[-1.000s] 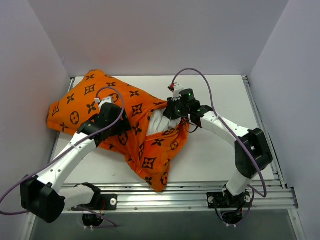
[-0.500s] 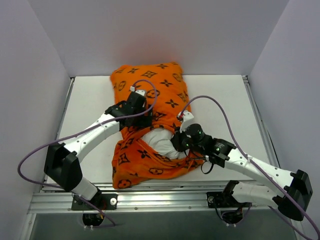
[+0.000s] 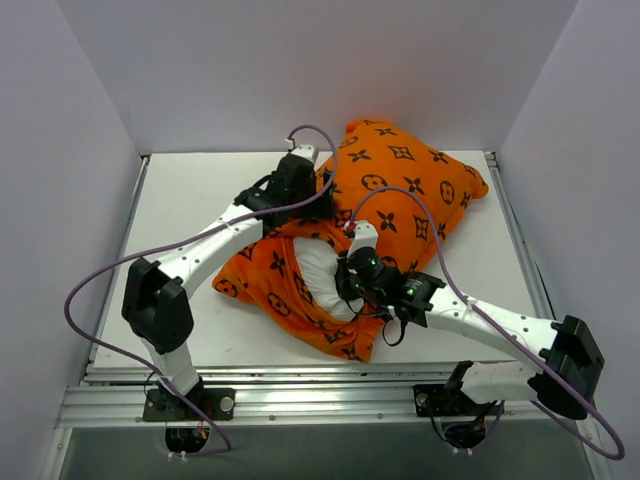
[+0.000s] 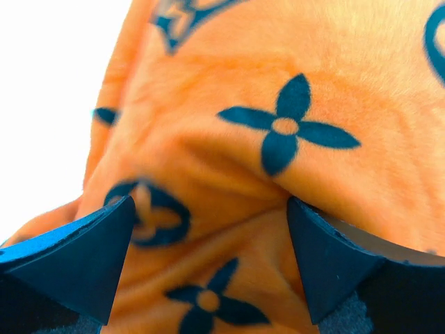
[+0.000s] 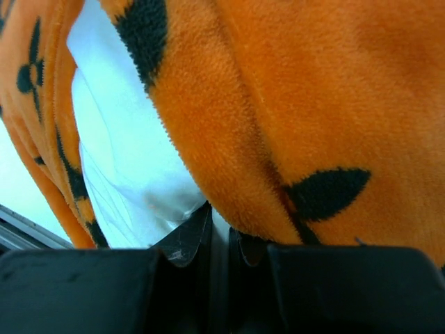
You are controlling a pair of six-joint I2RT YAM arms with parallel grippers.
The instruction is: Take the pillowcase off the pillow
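Note:
The orange pillowcase (image 3: 400, 185) with black flower motifs lies slantwise from the table's middle to the back right. Its open mouth faces the near left, where the white pillow (image 3: 315, 272) bulges out. My left gripper (image 3: 303, 190) is at the case's back left edge. In the left wrist view its jaws (image 4: 208, 240) are at the pillowcase (image 4: 278, 139), holding nothing, and stay wide apart. My right gripper (image 3: 347, 280) is at the mouth. In the right wrist view it (image 5: 219, 233) is shut on a pinch of white pillow (image 5: 125, 153) cloth under the pillowcase's edge (image 5: 278, 104).
The white table (image 3: 190, 200) is boxed in by grey walls on the left, back and right. A metal rail (image 3: 330, 390) runs along the near edge. The pillow's far corner (image 3: 478, 185) lies close to the right wall.
The cased pillow has swung round, so its closed end now points to the back right. My left gripper moved right and back with it. My right gripper kept its hold at the mouth.

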